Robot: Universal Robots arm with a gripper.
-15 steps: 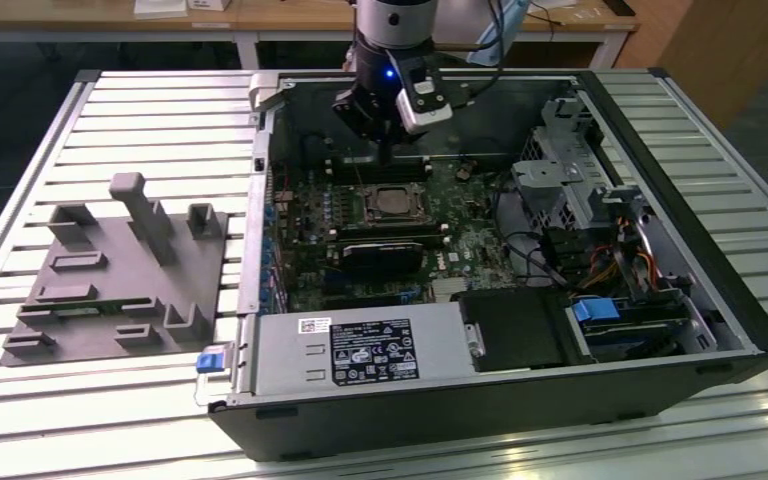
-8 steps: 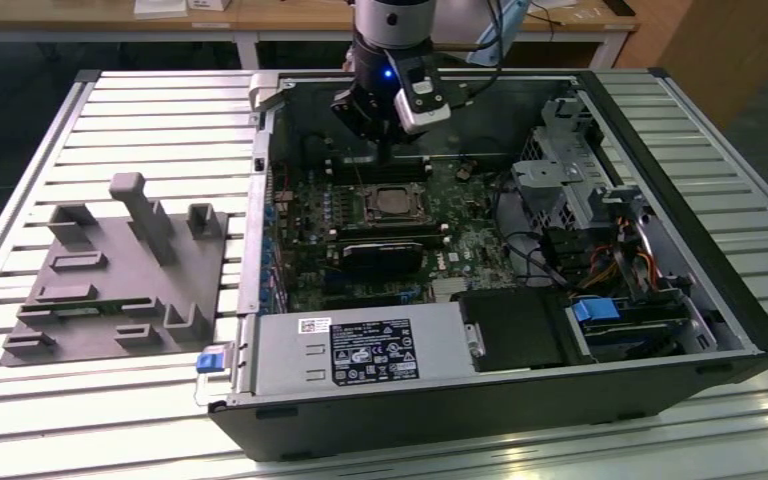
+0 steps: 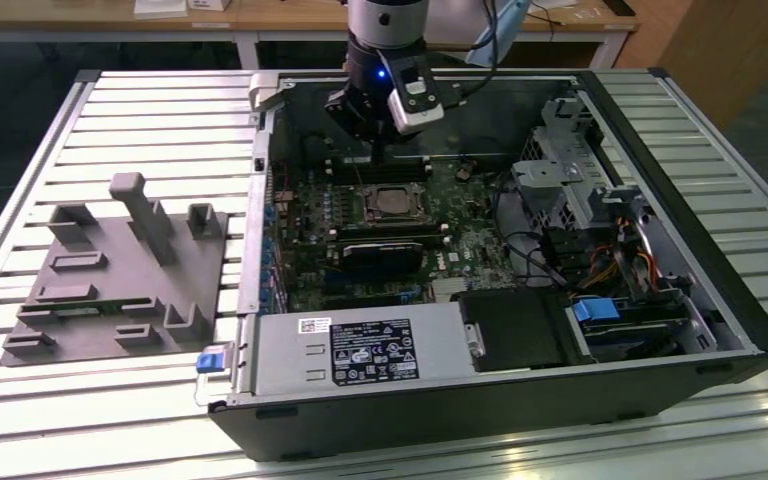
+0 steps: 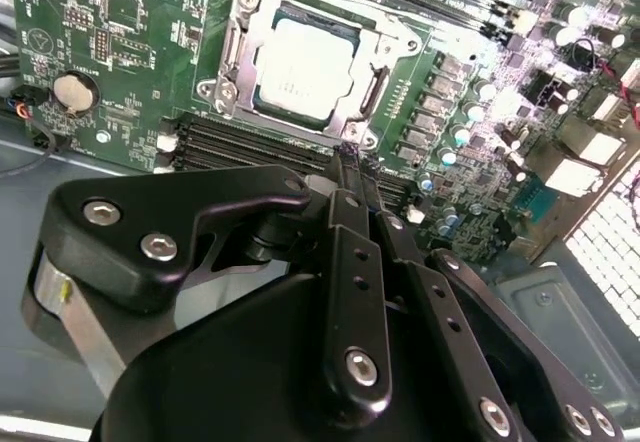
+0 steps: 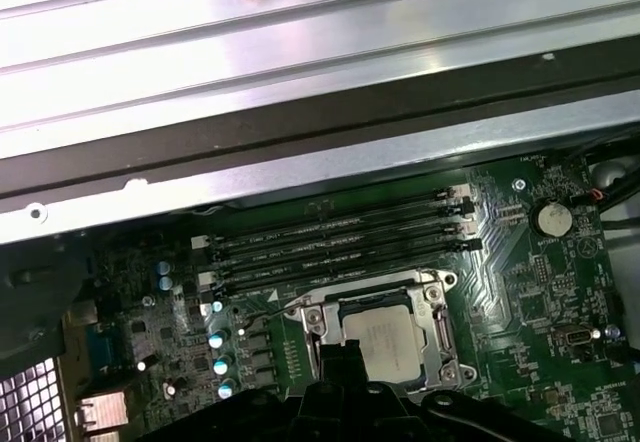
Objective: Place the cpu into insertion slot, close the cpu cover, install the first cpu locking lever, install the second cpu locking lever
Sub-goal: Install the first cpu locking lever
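Green motherboard (image 4: pixel 130 62) carries memory slots (image 4: pixel 240 145) beside cpu (image 4: pixel 305 62).

My arm (image 3: pixel 387 20) is hanging straight down, wrist (image 3: pixel 391 85) glowing blue, my gripper (image 4: pixel 351 160) is pointing downward, its slim black fingers (image 4: pixel 345 242) are pressing tight together at the tips.

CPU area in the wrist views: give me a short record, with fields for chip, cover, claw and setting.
cpu: lying flat, silver top showing through the cover's cut-out
cpu cover: down, framing the chip
claw: shut, tips over the memory slots beside the cover's edge
setting: green motherboard inside an open computer case
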